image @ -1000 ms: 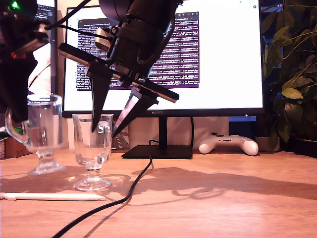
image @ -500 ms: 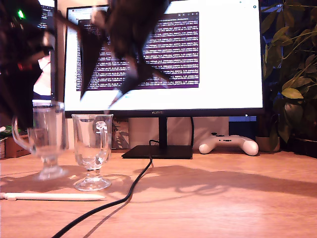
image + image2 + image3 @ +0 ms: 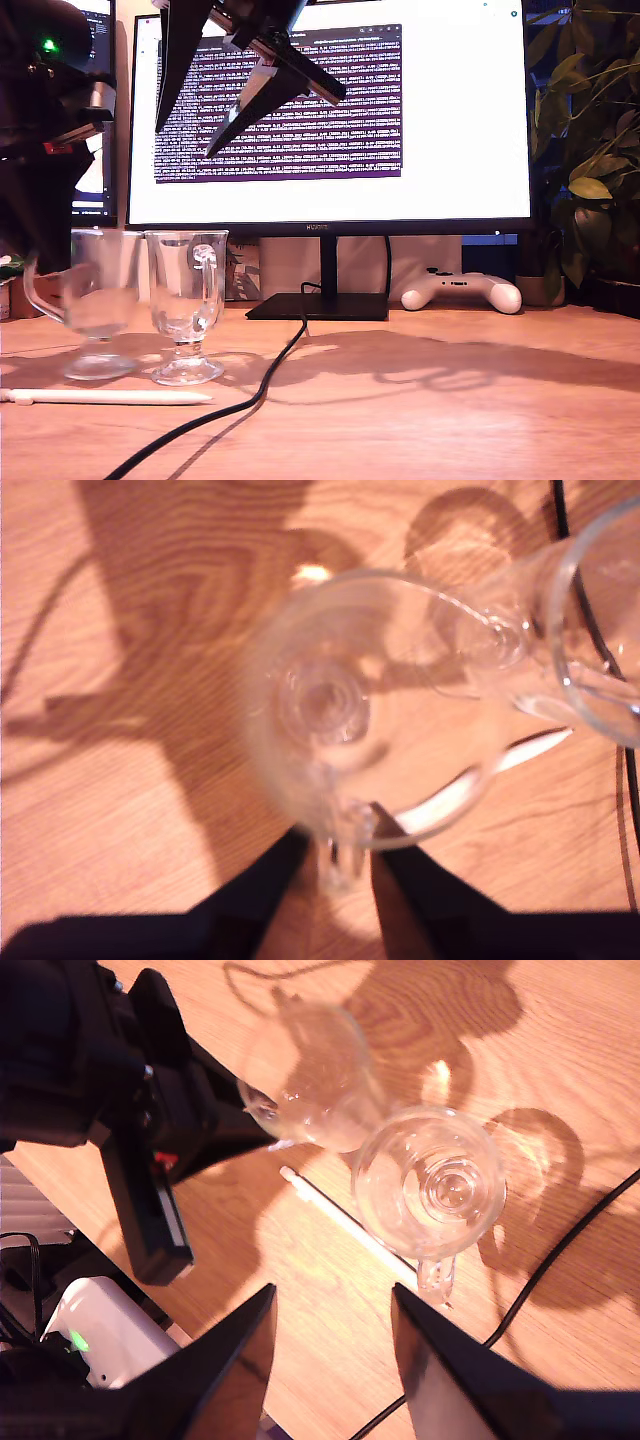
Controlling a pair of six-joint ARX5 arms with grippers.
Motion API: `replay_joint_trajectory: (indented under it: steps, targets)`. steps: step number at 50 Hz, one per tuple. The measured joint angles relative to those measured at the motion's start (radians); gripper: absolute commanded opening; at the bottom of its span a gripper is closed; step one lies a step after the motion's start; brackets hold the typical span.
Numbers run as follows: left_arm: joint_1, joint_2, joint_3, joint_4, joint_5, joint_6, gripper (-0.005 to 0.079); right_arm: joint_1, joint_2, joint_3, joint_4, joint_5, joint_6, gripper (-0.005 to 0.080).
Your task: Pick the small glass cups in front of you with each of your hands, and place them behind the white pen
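Starting with the exterior view: my first gripper (image 3: 45, 245) is a dark mass at nine o'clock of that view, closed on the handle of the first glass cup (image 3: 98, 290). That cup shows smeared, and whether its foot touches the table (image 3: 450, 400) I cannot tell. Just beside it, at its three o'clock, the second glass cup (image 3: 187, 295) stands upright on its foot. The white pen (image 3: 110, 397) lies flat on the wood at six o'clock of both cups, nearer the camera. My second gripper (image 3: 190, 110) hangs high at eleven o'clock of the view, in front of the monitor (image 3: 450, 120) — fingers spread wide, holding nothing. A black cable (image 3: 250, 400) runs from the monitor's stand past the pen's end. A game controller (image 3: 462, 290) lies at three o'clock of the stand.

The first wrist view looks down into the first glass cup (image 3: 370, 710). The jaws of my first gripper (image 3: 338, 845) stand narrow, pinching its loop handle. The second glass cup (image 3: 590, 630) is just beside it, and the pen (image 3: 535, 747) shows as a white streak.

In the second wrist view, my second gripper (image 3: 332, 1305) is open wide above the second glass cup (image 3: 430, 1185), whose handle points toward it. The pen (image 3: 340, 1220) lies just beside that cup's foot — the first glass cup (image 3: 310, 1070) sits blurred beyond, at my first gripper's jaws.
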Motion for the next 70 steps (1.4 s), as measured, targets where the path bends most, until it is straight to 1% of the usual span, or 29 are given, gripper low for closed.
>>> replay_joint_trajectory:
  steps: [9, 15, 25, 27, 31, 34, 36, 37, 38, 40, 44, 55, 59, 60, 65, 70]
  targets:
    - [0.0, 0.0, 0.0, -0.027, 0.01, -0.001, 0.0156, -0.002, 0.0, 0.0, -0.015, 0.0, -0.002, 0.0327]
    - [0.0, -0.001, 0.0, -0.037, 0.01, -0.001, 0.0205, -0.002, 0.0, 0.0, -0.029, 0.0, -0.006, 0.0327]
    - [0.0, -0.024, 0.0, -0.05, 0.01, -0.001, 0.0206, -0.004, 0.0, 0.0, -0.039, 0.0, -0.006, 0.0325]
    - [0.003, -0.041, 0.0, -0.05, 0.01, -0.001, 0.0206, -0.006, 0.0, 0.0, -0.046, 0.0, -0.007, 0.0311]
    - [0.011, -0.082, 0.0, -0.053, 0.01, -0.001, 0.0201, -0.012, 0.0, 0.0, -0.076, 0.002, -0.026, 0.0242]
    - [0.022, -0.111, 0.0, -0.059, 0.01, -0.001, 0.0192, -0.023, 0.0, 0.0, -0.095, 0.009, -0.031, 0.0124]
    - [0.032, -0.126, 0.0, -0.064, 0.01, -0.001, 0.0147, -0.029, 0.0, 0.0, -0.108, 0.019, -0.033, 0.0028]
    - [0.039, -0.133, 0.0, -0.067, 0.01, -0.001, 0.0104, -0.031, 0.0, 0.0, -0.114, 0.029, -0.034, -0.0023]
    - [0.045, -0.138, 0.0, -0.071, 0.01, -0.001, 0.0059, -0.035, 0.0, 0.0, -0.12, 0.044, -0.034, -0.0008]
    - [0.057, -0.146, 0.0, -0.077, 0.01, -0.001, -0.0025, -0.042, 0.0, 0.0, -0.135, 0.075, -0.049, -0.001]
    - [0.079, -0.154, 0.0, -0.077, 0.01, 0.0, -0.0019, -0.057, -0.001, 0.0, -0.16, 0.164, -0.056, -0.0012]
    - [0.148, -0.183, 0.0, -0.036, 0.011, 0.001, -0.0019, -0.116, -0.002, 0.0, -0.236, 0.45, -0.081, -0.0012]
    - [0.171, -0.193, 0.0, -0.016, 0.038, 0.001, -0.0018, -0.139, -0.002, 0.0, -0.275, 0.559, -0.078, -0.0012]
    - [0.175, -0.196, 0.0, -0.013, 0.05, 0.005, -0.0018, -0.143, -0.002, 0.0, -0.282, 0.584, -0.046, -0.0012]
    - [0.196, -0.201, -0.002, 0.016, 0.106, 0.024, -0.0018, -0.169, -0.002, 0.0, -0.302, 0.661, -0.024, -0.0012]
    - [0.222, -0.215, -0.047, 0.072, 0.122, 0.033, -0.0018, -0.206, -0.002, 0.0, -0.313, 0.675, -0.008, -0.0012]
